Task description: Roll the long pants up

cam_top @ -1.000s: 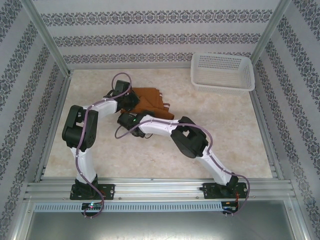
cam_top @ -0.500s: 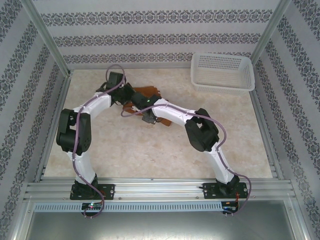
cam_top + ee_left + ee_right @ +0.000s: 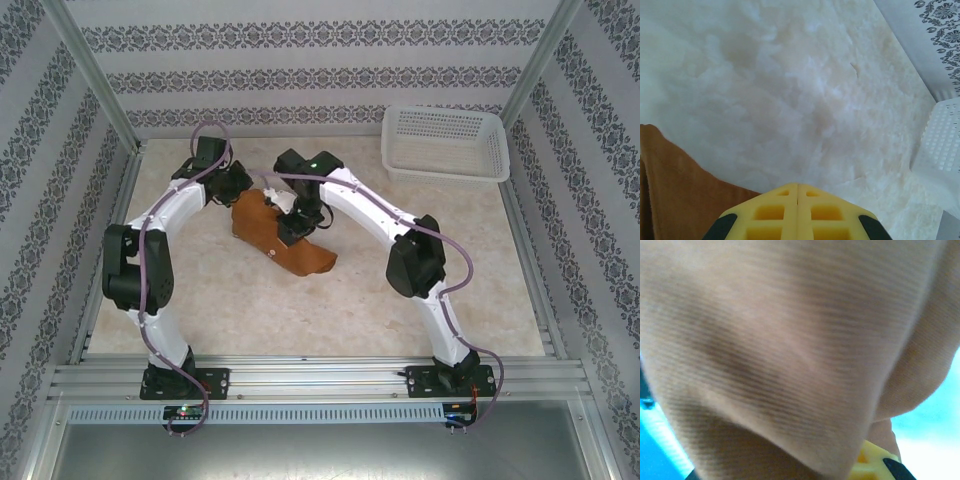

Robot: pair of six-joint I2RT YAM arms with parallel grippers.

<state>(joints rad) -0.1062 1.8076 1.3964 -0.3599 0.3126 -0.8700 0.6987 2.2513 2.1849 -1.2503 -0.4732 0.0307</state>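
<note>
The long pants (image 3: 288,248) are a bunched rust-brown bundle at the table's middle, hanging slantwise between my two grippers. My left gripper (image 3: 237,190) is at the bundle's upper left corner. In the left wrist view its yellow fingers (image 3: 798,186) are pressed together, and the fabric (image 3: 675,200) runs under the left finger. My right gripper (image 3: 293,218) is buried in the bundle's top edge. In the right wrist view ribbed brown cloth (image 3: 790,340) drapes over it, leaving one yellow fingertip (image 3: 867,465) showing.
A white mesh basket (image 3: 440,111) stands at the back right corner, and its rim shows in the left wrist view (image 3: 942,145). Patterned walls and metal posts enclose the pale marbled table (image 3: 430,260) on three sides.
Both arms have risen higher above the table. The pants, earlier lying flat under the grippers, are now gathered into a bundle shifted left and nearer.
</note>
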